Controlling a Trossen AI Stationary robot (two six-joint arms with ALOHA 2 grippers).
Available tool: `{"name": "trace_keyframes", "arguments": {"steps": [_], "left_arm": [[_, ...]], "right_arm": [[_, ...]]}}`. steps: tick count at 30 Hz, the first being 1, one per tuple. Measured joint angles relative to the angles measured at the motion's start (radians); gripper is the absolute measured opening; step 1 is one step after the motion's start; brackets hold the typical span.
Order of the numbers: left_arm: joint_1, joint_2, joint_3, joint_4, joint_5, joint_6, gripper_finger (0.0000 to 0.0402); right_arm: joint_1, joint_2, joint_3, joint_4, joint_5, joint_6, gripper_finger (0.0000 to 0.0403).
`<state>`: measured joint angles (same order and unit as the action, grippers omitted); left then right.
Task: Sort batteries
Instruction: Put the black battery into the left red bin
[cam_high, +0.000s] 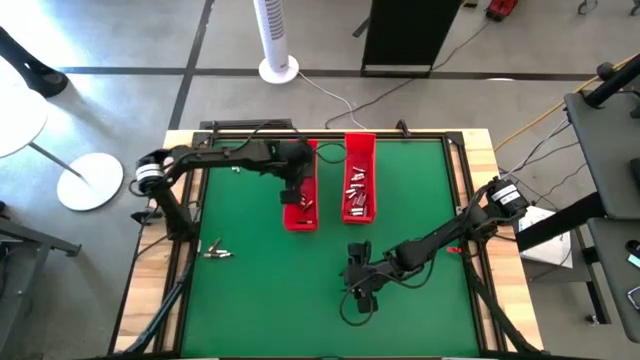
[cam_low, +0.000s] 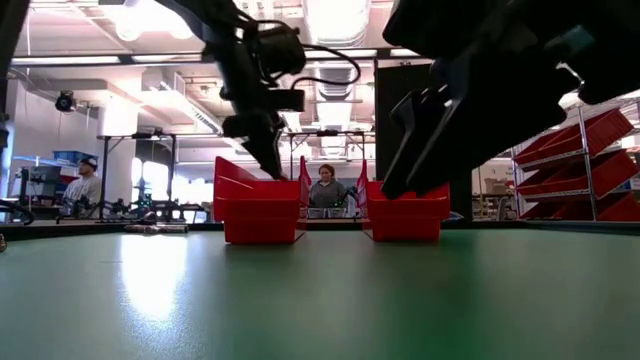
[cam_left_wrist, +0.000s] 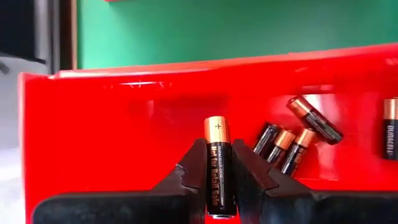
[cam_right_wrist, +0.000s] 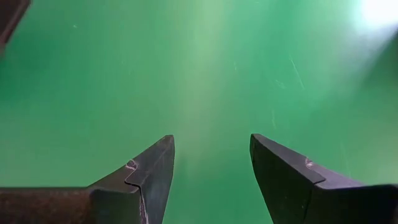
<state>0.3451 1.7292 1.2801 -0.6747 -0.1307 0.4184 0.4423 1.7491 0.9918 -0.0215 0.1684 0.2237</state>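
Two long red trays lie side by side on the green mat: the left tray (cam_high: 300, 215) and the right tray (cam_high: 360, 150). My left gripper (cam_left_wrist: 219, 149) hovers over the left tray, shut on a black battery with a copper end (cam_left_wrist: 217, 129). Several black-and-copper batteries (cam_left_wrist: 292, 140) lie on that tray's floor. More batteries (cam_high: 358, 190) lie in the right tray, and a few loose ones (cam_high: 216, 251) rest on the mat near its left edge. My right gripper (cam_right_wrist: 211, 140) is open, low over bare mat near the table's near edge (cam_high: 362, 295). My left gripper pinches one battery by its black body (cam_left_wrist: 219, 171) between the two fingers, which lie along its length. The copper plus end sticks out past the fingertips (cam_left_wrist: 198, 149). The battery is lifted clear above the left tray's floor. In the low view the fingers point down into the tray (cam_low: 270, 165).
The trays' red walls (cam_low: 260, 215) stand up around the left gripper. Cables (cam_high: 350, 312) loop in the air beside the right gripper. Open green mat (cam_high: 260, 300) spreads between the loose batteries and the right arm. People stand in the room beyond the table.
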Motion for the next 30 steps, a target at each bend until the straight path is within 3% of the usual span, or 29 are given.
{"name": "trace_keyframes", "arguments": {"steps": [4,11,30], "left_arm": [[0.032,0.084,0.089,-0.088,0.076,0.013,0.0028],[0.05,0.202,0.164,-0.139,0.091,0.018,0.0028],[0.048,0.326,0.169,-0.126,0.105,0.038,0.0029]], "right_arm": [[-0.003,-0.001,0.0,0.001,0.0,0.002,0.0203],[-0.002,-0.004,0.0,-0.029,-0.012,0.002,0.0203],[-0.002,-0.004,-0.02,-0.025,-0.012,0.005,0.0203]]}}
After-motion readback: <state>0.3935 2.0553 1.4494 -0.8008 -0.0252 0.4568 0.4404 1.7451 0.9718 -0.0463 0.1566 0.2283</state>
